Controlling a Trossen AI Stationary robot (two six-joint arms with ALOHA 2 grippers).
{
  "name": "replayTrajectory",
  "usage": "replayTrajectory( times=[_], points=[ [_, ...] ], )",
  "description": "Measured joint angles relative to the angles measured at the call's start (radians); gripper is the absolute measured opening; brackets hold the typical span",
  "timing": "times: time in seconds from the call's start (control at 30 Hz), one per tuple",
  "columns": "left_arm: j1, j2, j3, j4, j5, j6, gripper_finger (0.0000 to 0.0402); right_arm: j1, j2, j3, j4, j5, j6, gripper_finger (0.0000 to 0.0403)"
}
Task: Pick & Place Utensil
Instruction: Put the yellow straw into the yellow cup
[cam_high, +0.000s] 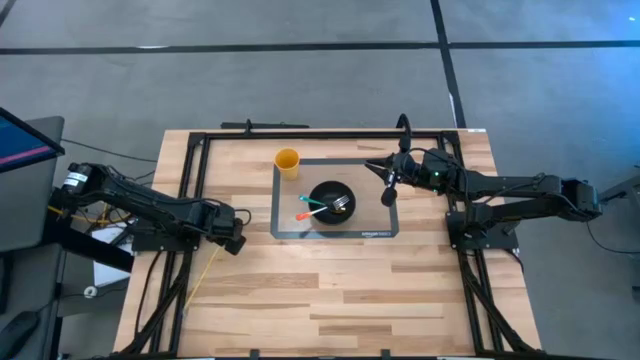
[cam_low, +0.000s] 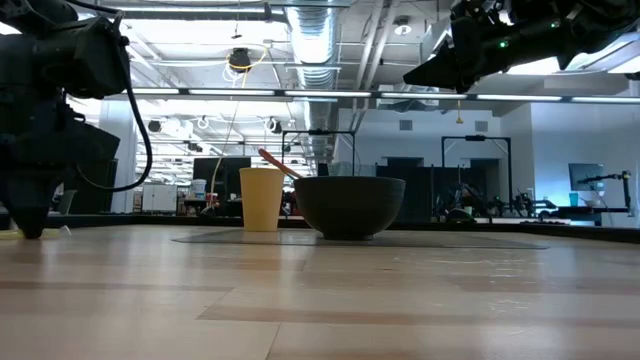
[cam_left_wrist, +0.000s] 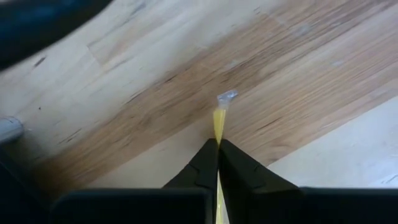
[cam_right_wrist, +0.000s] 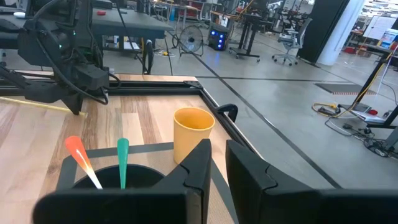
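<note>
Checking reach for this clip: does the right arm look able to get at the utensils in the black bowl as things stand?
Probably yes. The right tool hangs raised just beside the black bowl, fingers slightly apart, with nothing between them. The orange-handled utensil and teal-handled utensil stick up out of the bowl. The left tool waits far off.

The high view looks straight down on the whole table (cam_high: 330, 290). The low view sits at tabletop height, facing level across the wood into the room. Both share the black bowl (cam_high: 331, 199) and yellow cup (cam_high: 287, 160). The left wrist view looks closely down at bare wood. The right wrist view faces across the bowl and cup toward the left arm (cam_right_wrist: 62, 56).
</note>
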Motion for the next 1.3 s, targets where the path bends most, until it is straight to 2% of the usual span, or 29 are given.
replayTrajectory(
  times=[0.27,0.43,0.57,0.73,1.03,1.3],
  points=[
    [0.001,0.002,0.007,0.021,-0.031,0.018,0.0007,0.000,0.000,0.000,0.000,0.000,0.000,0.0042],
    [0.002,0.003,0.021,0.128,-0.116,0.094,0.0011,0.000,0.000,0.000,0.000,0.000,0.000,0.0042],
    [0.003,0.002,0.038,0.309,-0.184,0.241,0.0011,0.000,0.000,0.000,0.000,0.000,0.000,0.0042],
    [0.003,0.002,0.049,0.544,-0.219,0.437,0.0012,0.000,0.000,0.000,0.000,0.000,0.000,0.0042],
    [0.007,0.001,0.049,0.907,-0.216,0.751,0.0012,0.000,0.000,0.000,0.000,0.000,0.000,0.0042],
    [0.057,-0.002,0.049,1.189,-0.216,1.009,0.0012,0.000,0.000,0.000,0.000,0.000,0.000,0.0042]
  ],
)
